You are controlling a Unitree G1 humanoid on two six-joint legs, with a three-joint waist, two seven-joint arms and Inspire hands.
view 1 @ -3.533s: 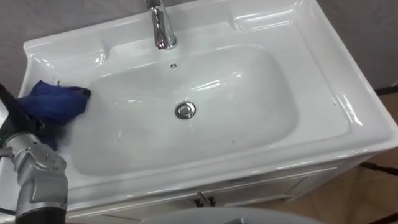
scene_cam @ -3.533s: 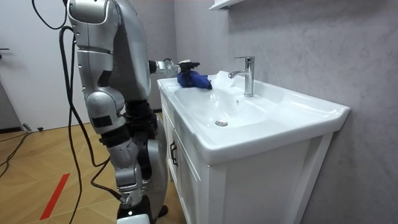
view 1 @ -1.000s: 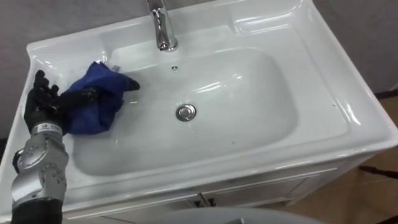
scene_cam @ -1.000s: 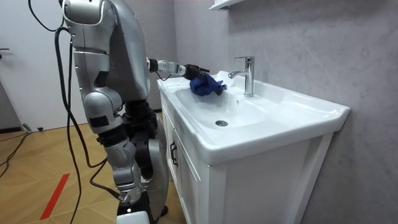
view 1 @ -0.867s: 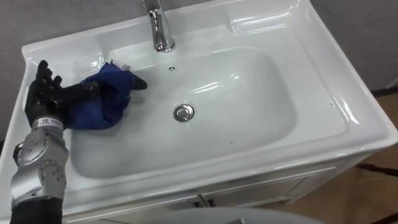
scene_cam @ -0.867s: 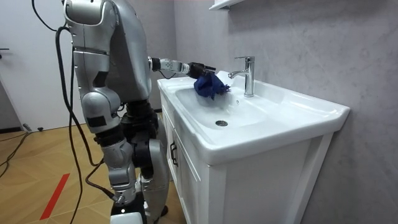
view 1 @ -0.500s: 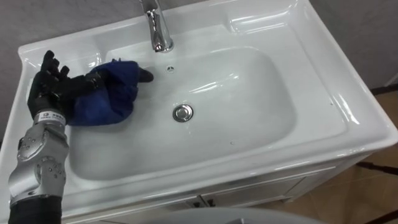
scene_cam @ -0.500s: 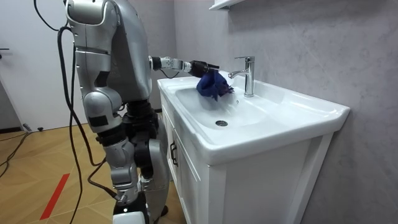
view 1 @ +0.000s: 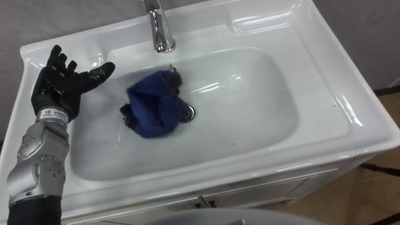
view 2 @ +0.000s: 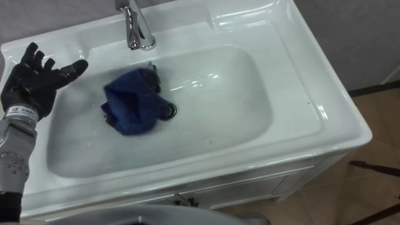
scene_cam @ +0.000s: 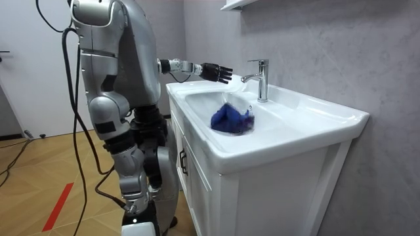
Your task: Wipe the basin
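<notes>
A crumpled blue cloth (view 1: pixel 153 111) lies in the bowl of the white basin (view 1: pixel 250 112), partly covering the drain (view 1: pixel 187 112). The same cloth (scene_cam: pixel 231 119) shows in the room view, and the cloth (view 2: pixel 131 107) again in the right eye view. My left hand (view 1: pixel 62 87) hovers over the basin's left rim with its black fingers spread straight and nothing in it. The left hand (scene_cam: pixel 213 71) reaches out over the basin in the room view. I stand at the basin's front side.
A chrome tap (view 1: pixel 157 25) rises at the back edge of the basin. A white cabinet (scene_cam: pixel 210 190) carries the basin, with grey wall behind and wooden floor (scene_cam: pixel 52 183) to the room view's left.
The left hand has let go of the blue cloth and spread its fingers. The cloth has dropped from the basin's left side to the bottom, over the drain.
</notes>
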